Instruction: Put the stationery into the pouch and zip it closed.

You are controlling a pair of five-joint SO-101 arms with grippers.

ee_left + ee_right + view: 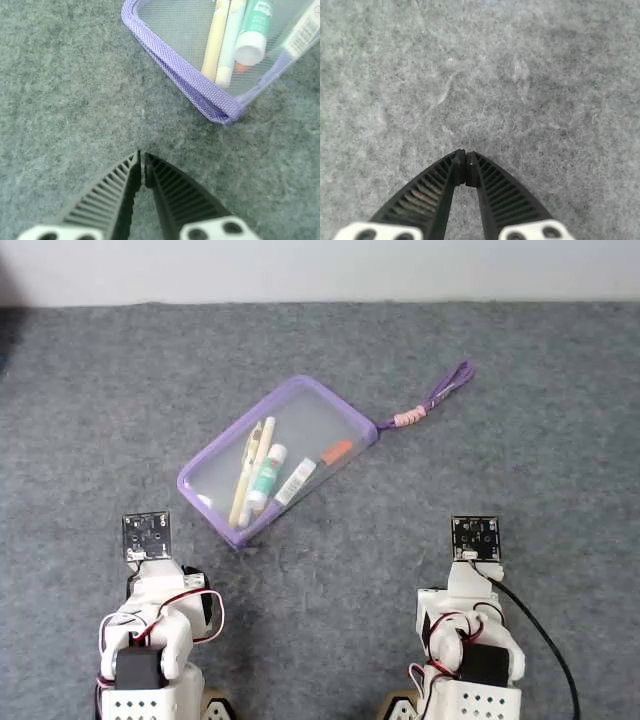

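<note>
Looking down, we find the pouch (pixel 275 455) at one o'clock from our left gripper (pixel 141 160) and eleven o'clock from the right gripper (pixel 465 157), touching neither. Both grippers' ribbed black jaws are pressed together, empty. The pouch, on fuzzy grey felt (pixel 500 450), is rounded clear mesh edged in woven purple; stationery (pixel 262 475) lies inside.

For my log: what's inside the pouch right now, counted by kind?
Inside the pouch:
Pens: 2
Glue stick: 1
White labelled item: 1
Orange item: 1
Total: 5
</note>
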